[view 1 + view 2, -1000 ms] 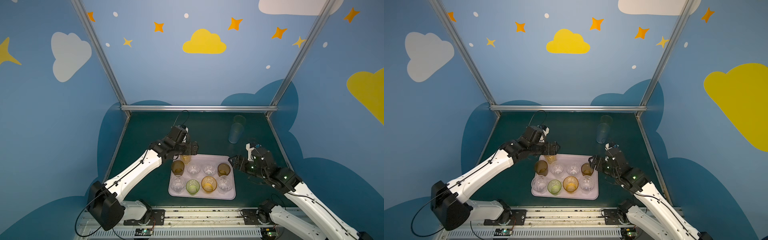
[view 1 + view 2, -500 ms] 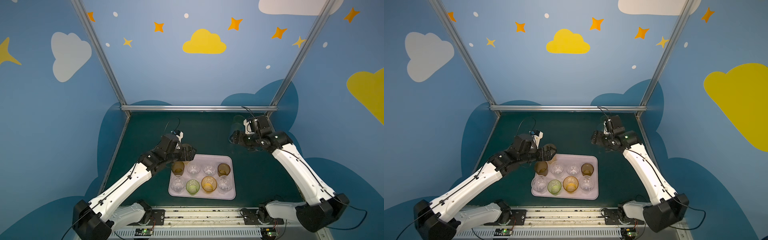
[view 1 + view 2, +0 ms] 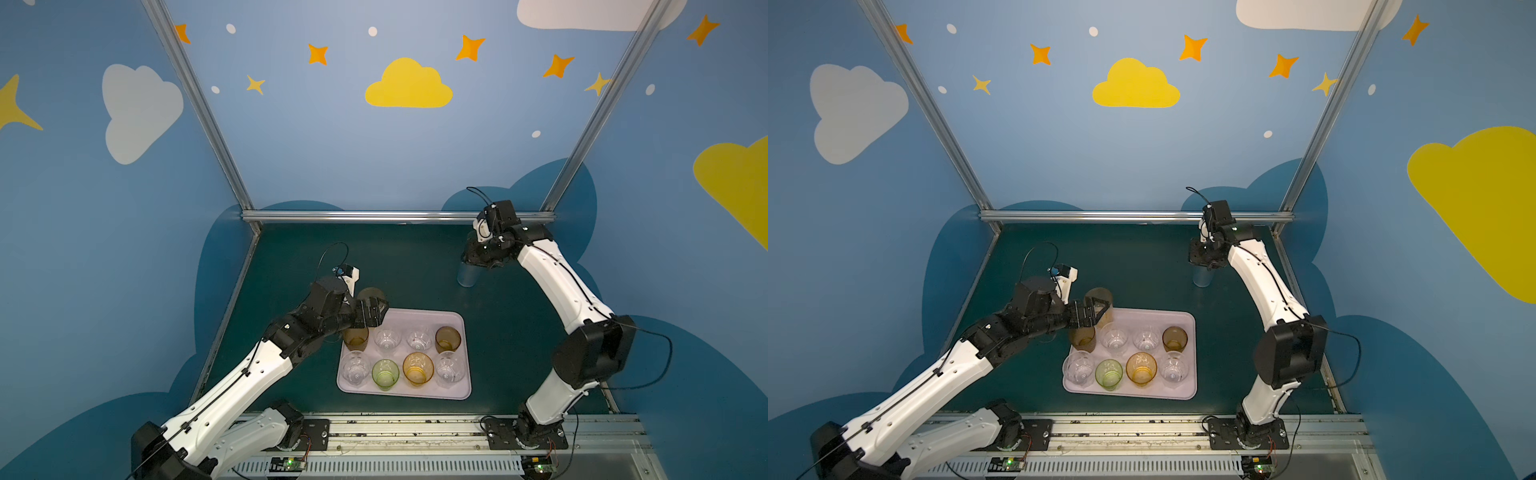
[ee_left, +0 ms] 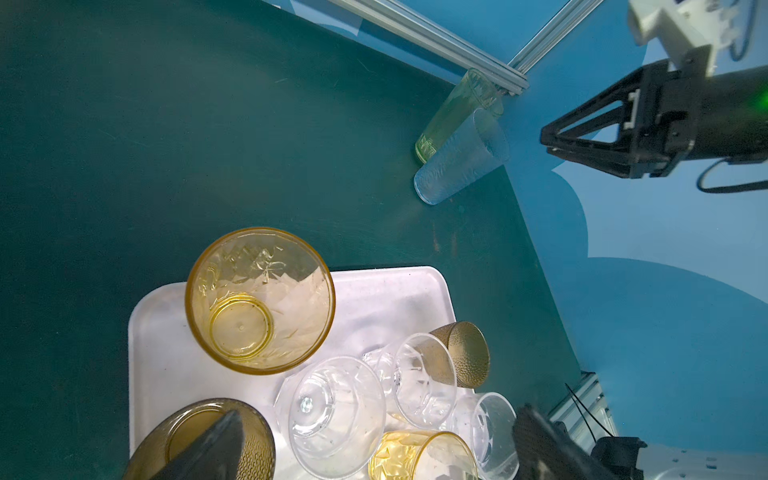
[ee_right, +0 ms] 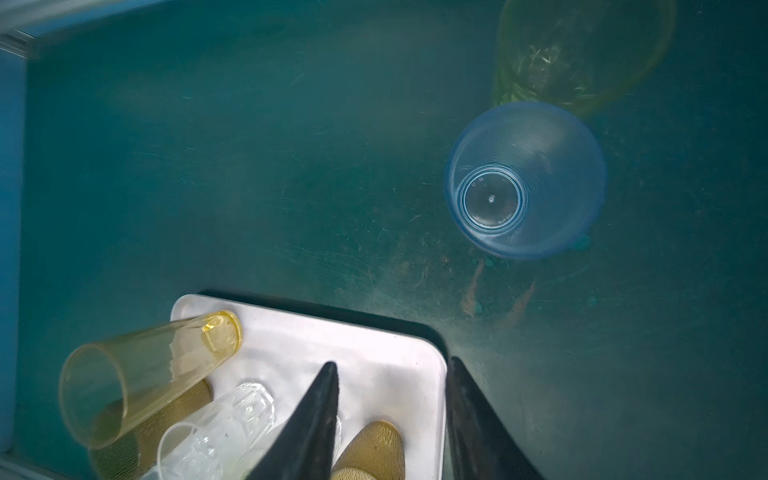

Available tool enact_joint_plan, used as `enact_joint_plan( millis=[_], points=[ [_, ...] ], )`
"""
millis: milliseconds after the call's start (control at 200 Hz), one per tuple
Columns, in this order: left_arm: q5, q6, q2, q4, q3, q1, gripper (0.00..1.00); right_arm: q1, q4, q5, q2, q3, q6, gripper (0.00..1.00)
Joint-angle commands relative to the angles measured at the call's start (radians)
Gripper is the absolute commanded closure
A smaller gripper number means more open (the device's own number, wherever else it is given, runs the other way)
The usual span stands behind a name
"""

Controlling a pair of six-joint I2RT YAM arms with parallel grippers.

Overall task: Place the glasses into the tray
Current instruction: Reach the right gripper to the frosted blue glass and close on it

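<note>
Right pincer (image 5: 391, 361): my jaws stand part way apart, nothing between them, nothing held. Left pincer (image 4: 376, 415): jaws wide, empty, just beside the tall yellow tumbler (image 4: 259, 299), which stands upright in the tray (image 5: 291, 345) corner under that pincer.

Key relation: the pale blue tumbler (image 5: 525, 178) sits below my right fingertips and a bit ahead of them, not yet between the fingers. It stands upright on the dark green table (image 5: 249, 166), mouth up, long axis vertical, so roughly in line with my downward reach. The tall green tumbler (image 5: 582, 54) stands just beyond it, close beside, maybe touching; I can't tell. Both are off the tray, which lies back behind my right fingers.

Nearer arm: right, clearly. The left pincer is well apart from both, over the tray.

Pose: right arm stretched far out, elbow high, wrist bent so the pincer points down at the table. Left arm is low and long, with its pincer about level.

Judgement: nine glasses are in and two are left. Next I need the right fingers moved forward to straddle the blue tumbler's wall. Risk: knocking the green one.
</note>
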Motion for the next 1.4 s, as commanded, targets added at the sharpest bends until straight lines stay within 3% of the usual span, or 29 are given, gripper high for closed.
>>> enact_joint_plan(
  millis=[0, 511, 1187, 1397],
  points=[
    [-0.016, -0.005, -0.02, 0.008, -0.01, 0.0, 0.0, -0.002, -0.051, -0.001, 0.053, 0.045, -0.04, 0.58],
    [-0.035, 0.003, -0.005, 0.0, -0.013, 0.0, 0.0, -0.002, -0.059, 0.11, 0.25, 0.192, -0.085, 0.66],
    [-0.059, 0.004, 0.034, -0.004, -0.006, 0.003, 0.0, 0.001, -0.08, 0.202, 0.381, 0.308, -0.134, 0.76],
    [-0.068, 0.004, 0.037, -0.012, -0.007, 0.003, 0.0, 0.005, -0.086, 0.181, 0.409, 0.327, -0.123, 0.86]
  ],
)
